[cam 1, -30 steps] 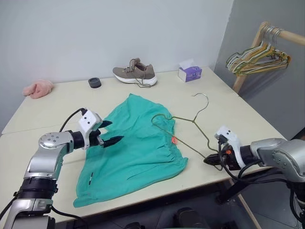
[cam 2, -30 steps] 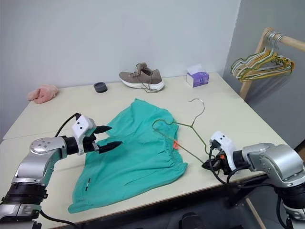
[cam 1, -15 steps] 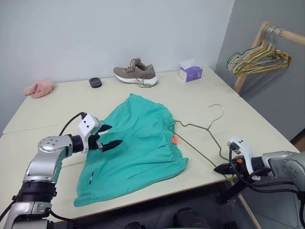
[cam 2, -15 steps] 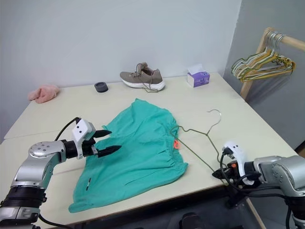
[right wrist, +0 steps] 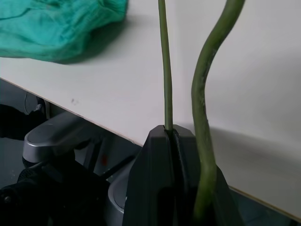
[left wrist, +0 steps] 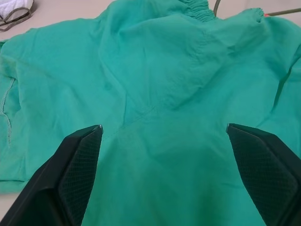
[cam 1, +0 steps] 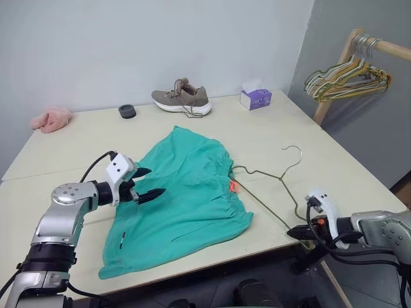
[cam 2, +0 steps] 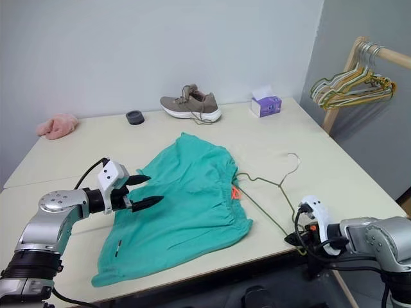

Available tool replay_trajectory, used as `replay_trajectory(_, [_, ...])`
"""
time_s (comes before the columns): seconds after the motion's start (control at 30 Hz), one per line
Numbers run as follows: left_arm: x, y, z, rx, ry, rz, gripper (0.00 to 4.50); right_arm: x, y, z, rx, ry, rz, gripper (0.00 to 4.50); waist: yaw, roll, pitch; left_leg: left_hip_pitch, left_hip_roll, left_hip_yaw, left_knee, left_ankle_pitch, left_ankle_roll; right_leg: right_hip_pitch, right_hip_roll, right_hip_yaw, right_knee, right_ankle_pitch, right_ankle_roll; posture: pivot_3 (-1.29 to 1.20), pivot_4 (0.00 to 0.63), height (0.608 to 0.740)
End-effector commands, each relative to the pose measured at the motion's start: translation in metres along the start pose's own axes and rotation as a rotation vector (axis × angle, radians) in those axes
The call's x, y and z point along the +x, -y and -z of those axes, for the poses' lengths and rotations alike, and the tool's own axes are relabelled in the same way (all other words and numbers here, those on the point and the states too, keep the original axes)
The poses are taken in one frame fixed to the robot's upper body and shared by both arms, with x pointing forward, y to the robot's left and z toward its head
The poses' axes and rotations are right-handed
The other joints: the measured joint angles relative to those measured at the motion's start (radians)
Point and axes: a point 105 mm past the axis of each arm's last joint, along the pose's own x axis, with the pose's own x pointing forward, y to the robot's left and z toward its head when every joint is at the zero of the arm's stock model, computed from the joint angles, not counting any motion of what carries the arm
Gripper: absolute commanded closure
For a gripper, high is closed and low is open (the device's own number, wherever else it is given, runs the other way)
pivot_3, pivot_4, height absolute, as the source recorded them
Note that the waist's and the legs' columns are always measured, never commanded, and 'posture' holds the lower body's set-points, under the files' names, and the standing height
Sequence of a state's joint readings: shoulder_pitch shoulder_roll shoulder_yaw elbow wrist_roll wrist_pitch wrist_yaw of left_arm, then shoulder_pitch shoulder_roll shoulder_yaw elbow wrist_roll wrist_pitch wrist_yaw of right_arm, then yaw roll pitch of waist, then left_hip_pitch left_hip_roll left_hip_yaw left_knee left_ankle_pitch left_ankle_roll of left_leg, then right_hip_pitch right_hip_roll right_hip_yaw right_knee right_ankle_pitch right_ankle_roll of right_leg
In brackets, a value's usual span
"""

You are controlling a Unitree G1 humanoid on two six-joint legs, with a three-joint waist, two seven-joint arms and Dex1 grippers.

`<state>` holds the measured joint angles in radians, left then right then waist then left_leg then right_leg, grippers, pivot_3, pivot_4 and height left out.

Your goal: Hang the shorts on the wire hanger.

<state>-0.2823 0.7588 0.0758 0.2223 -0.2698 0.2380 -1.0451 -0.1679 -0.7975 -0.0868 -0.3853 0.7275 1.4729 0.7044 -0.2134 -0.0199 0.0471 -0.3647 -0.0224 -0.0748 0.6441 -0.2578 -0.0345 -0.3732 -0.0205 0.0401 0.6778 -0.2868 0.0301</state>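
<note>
The teal-green shorts [cam 1: 186, 192] lie spread flat in the middle of the table, with a small orange-red loop [cam 1: 234, 187] at their right edge. My left gripper [cam 1: 149, 183] hovers just above their left part, open, its fingers [left wrist: 77, 165] wide apart over the fabric [left wrist: 155, 94]. The wire hanger [cam 1: 280, 178] is held above the table right of the shorts, hook pointing away from me, its left corner inside the waistband. My right gripper [cam 1: 293, 233] is shut on the hanger's near corner [right wrist: 164, 70] at the table's front right edge.
A brown shoe [cam 1: 182, 98], a purple tissue box [cam 1: 255, 97], a black ring [cam 1: 127, 111] and a pink cloth [cam 1: 51, 119] sit along the table's far side. A wooden rack with a bunch of hangers [cam 1: 347, 77] stands at the right.
My right gripper has pulled the wire hanger to the right and toward the table's front edge, and its left corner is now inside the shorts' waistband. The left gripper has stayed in place.
</note>
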Motion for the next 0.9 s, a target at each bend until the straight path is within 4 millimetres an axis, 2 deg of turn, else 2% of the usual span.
replay_trajectory(0.03, [-0.001, -0.003, -0.013, 0.043, 0.031, -0.007, 0.04, -0.005, -0.012, -0.013, -0.08, 0.012, -0.056, 4.5, 0.0, 0.0, 0.0, 0.0, 0.0, 0.0, 0.0, 0.0, 0.0, 0.0, 0.0, 0.0, 0.0, 0.0, 0.0, -0.25, 0.0, 0.74])
replay_trajectory(0.17, [0.0, -0.003, -0.013, 0.044, 0.034, -0.013, 0.04, 0.005, -0.01, -0.013, -0.086, -0.026, -0.053, 4.5, 0.0, 0.0, 0.0, 0.0, 0.0, 0.0, 0.0, 0.0, 0.0, 0.0, 0.0, 0.0, 0.0, 0.0, 0.0, -0.24, 0.0, 0.74])
replay_trajectory(0.23, [0.001, -0.001, -0.012, 0.045, 0.035, -0.01, 0.04, 0.011, -0.002, -0.015, -0.073, -0.036, -0.023, 4.5, 0.0, 0.0, 0.0, 0.0, 0.0, 0.0, 0.0, 0.0, 0.0, 0.0, 0.0, 0.0, 0.0, 0.0, 0.0, -0.24, 0.0, 0.74])
replay_trajectory(0.4, [0.0, 0.0, -0.011, 0.046, 0.032, -0.012, 0.04, 0.017, 0.001, -0.019, -0.076, -0.057, -0.026, 4.5, 0.003, 0.0, 0.0, 0.0, 0.0, 0.0, 0.0, 0.0, 0.0, 0.0, 0.0, 0.0, -0.001, 0.0, 0.0, -0.23, 0.0, 0.74])
replay_trajectory(0.5, [0.001, 0.0, -0.011, 0.047, 0.033, -0.014, 0.04, 0.024, 0.007, -0.028, -0.054, -0.043, -0.005, 4.5, 0.002, 0.0, 0.0, 0.0, 0.0, 0.0, 0.0, 0.0, 0.0, 0.0, 0.0, 0.0, 0.0, 0.0, 0.0, -0.22, 0.0, 0.74])
replay_trajectory(0.8, [0.002, 0.002, -0.012, 0.05, 0.038, -0.013, 0.04, 0.048, -0.013, -0.055, 0.124, 0.031, -0.121, 4.5, 0.008, 0.0, 0.0, 0.0, 0.0, -0.001, 0.0, 0.0, 0.0, 0.0, -0.001, 0.0, 0.001, 0.0, 0.0, -0.21, 0.0, 0.74])
replay_trajectory(0.9, [0.002, 0.001, -0.012, 0.048, 0.042, -0.023, 0.04, 0.058, -0.021, -0.072, 0.226, 0.131, -0.162, 4.5, 0.013, 0.0, 0.0, 0.0, 0.0, -0.001, 0.0, 0.0, 0.0, 0.0, -0.001, 0.0, 0.001, 0.0, 0.0, -0.2, 0.0, 0.74])
